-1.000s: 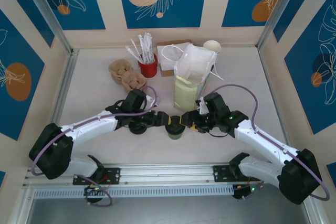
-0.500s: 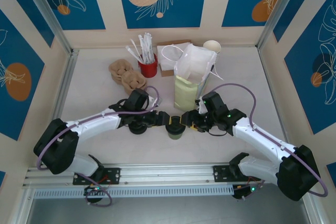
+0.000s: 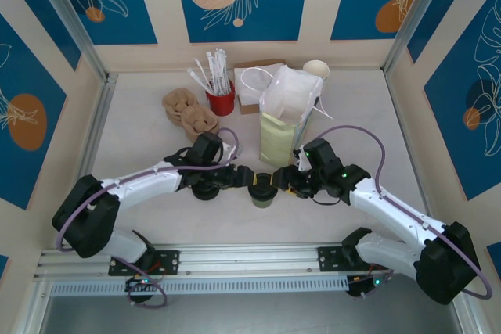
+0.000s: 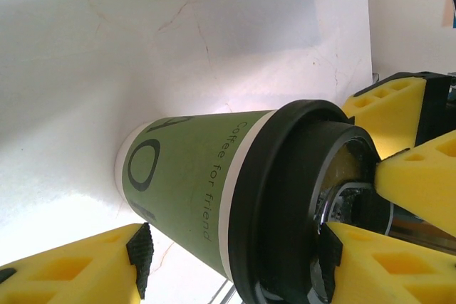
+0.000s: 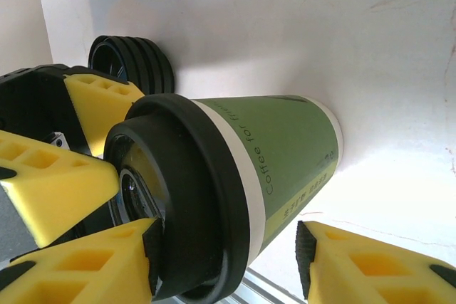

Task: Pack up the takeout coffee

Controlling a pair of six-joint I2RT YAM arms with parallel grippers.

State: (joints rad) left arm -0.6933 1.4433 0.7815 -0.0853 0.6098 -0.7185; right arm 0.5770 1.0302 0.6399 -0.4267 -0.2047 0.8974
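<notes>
The takeout coffee (image 3: 261, 192), a green cup with a black lid, stands upright on the white table near the front centre. My left gripper (image 3: 242, 178) reaches it from the left and my right gripper (image 3: 285, 182) from the right. In the left wrist view the cup (image 4: 189, 183) lies between the jaws of the left gripper (image 4: 235, 261). One pad touches the top of the lid (image 4: 285, 197); the other pad stands clear of the cup's side. In the right wrist view the right gripper (image 5: 228, 258) is open the same way around the cup (image 5: 285, 154), one pad at the lid's rim.
A lime-green paper bag (image 3: 275, 140) with a white bag on top stands just behind the cup. A stack of black lids (image 3: 206, 191) sits under the left arm. A red holder of straws (image 3: 221, 101), brown cup sleeves (image 3: 188, 112) and white cups (image 3: 316, 70) line the back.
Both grippers have narrowed a little around the cup's lid. The left arm's elbow has shifted slightly right. The cup has stayed in place.
</notes>
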